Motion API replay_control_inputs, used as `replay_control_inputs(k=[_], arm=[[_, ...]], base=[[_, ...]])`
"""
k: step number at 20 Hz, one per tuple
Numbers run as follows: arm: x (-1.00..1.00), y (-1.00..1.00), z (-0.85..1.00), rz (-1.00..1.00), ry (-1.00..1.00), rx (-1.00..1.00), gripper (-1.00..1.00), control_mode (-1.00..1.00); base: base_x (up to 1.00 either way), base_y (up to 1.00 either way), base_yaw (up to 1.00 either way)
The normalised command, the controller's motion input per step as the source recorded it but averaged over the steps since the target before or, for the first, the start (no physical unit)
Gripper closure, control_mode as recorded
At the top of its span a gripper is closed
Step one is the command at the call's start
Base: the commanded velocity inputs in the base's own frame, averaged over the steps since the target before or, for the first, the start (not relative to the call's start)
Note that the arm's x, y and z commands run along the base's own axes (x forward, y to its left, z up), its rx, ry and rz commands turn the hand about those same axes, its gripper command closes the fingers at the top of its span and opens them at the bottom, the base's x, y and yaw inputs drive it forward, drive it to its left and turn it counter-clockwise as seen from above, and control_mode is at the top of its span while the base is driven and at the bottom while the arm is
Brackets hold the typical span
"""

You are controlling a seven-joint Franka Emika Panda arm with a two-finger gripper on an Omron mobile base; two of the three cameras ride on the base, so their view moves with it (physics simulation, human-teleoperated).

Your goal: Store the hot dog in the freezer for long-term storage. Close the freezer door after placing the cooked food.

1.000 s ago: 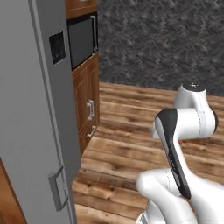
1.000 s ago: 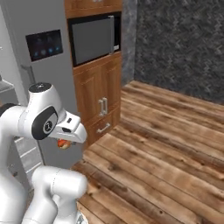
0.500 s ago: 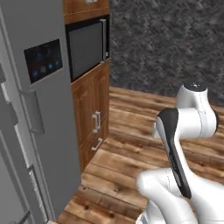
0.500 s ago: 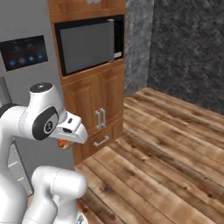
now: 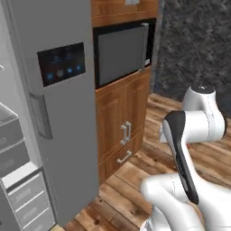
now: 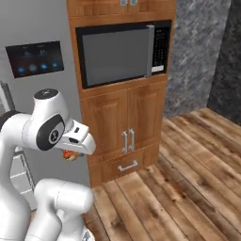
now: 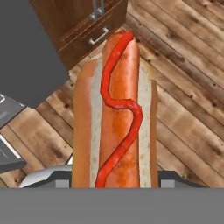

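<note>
I am keeping the gripper [image 6: 70, 151] clamped on the hot dog [image 7: 114, 113], which is projecting straight out from between its fingers, above the wooden floor [image 7: 183, 109], near the fridge door [image 7: 26, 57].

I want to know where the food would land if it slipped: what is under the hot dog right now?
In the hand view, the hot dog hangs over wooden floor, with a wooden drawer front beyond its tip. The hot dog itself hides the floor directly below it.
</note>
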Motion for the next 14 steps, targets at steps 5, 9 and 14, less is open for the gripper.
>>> replay_control_inputs(k=[5, 9, 14], arm=[[0.00, 0.00, 0.00, 0.00, 0.00, 0.00, 1.00, 1.00], [0.00, 0.00, 0.00, 0.00, 0.00, 0.00, 1.00, 1.00], [0.00, 0.00, 0.00, 0.00, 0.00, 0.00, 1.00, 1.00]], base=[[0.23, -0.28, 0.66], [0.15, -0.33, 0.66], [0.15, -0.20, 0.67]])
